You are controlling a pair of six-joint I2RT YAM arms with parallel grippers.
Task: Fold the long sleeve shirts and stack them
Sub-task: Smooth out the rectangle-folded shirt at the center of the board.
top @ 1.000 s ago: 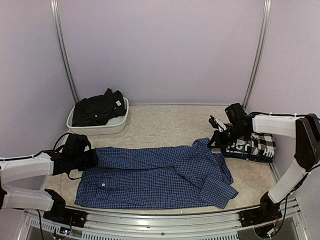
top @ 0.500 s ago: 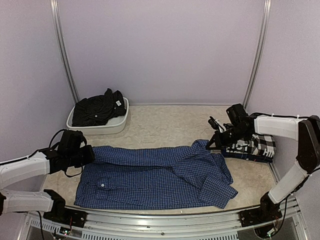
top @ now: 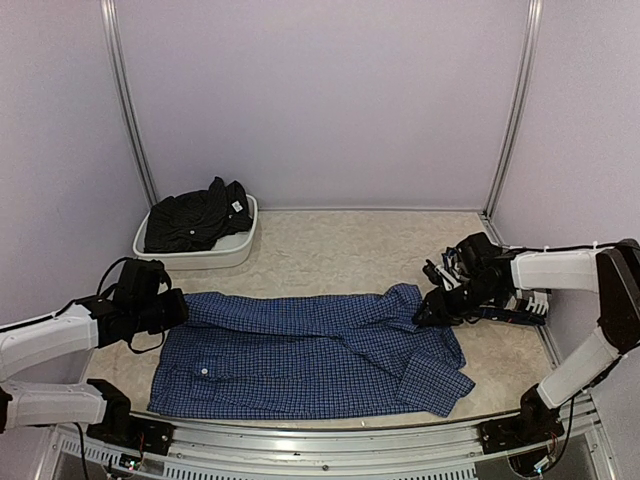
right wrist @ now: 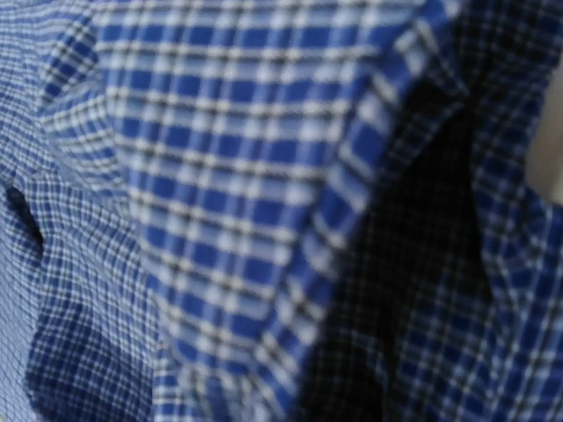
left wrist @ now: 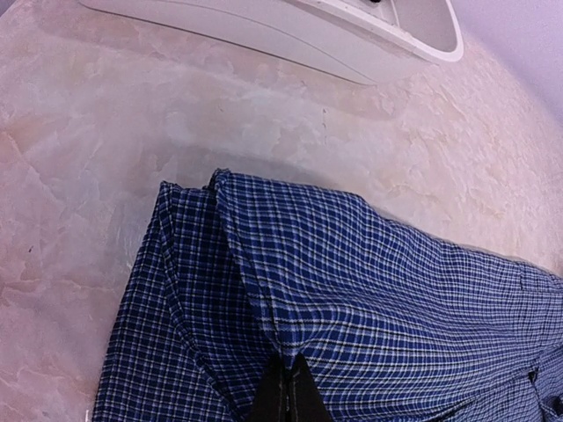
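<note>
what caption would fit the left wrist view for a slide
Left gripper pinching a raised fold of the blue checked shirt on the pale table, white tub beyond.

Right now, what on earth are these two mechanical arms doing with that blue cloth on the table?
They are folding a blue fine-checked button-up shirt spread across the marbled table. The left gripper is pinched shut on the shirt's left end. The right gripper is down at its right end; it is opening, not gripping. A crumpled black shirt waits in a white plastic tub at the back left.
</note>
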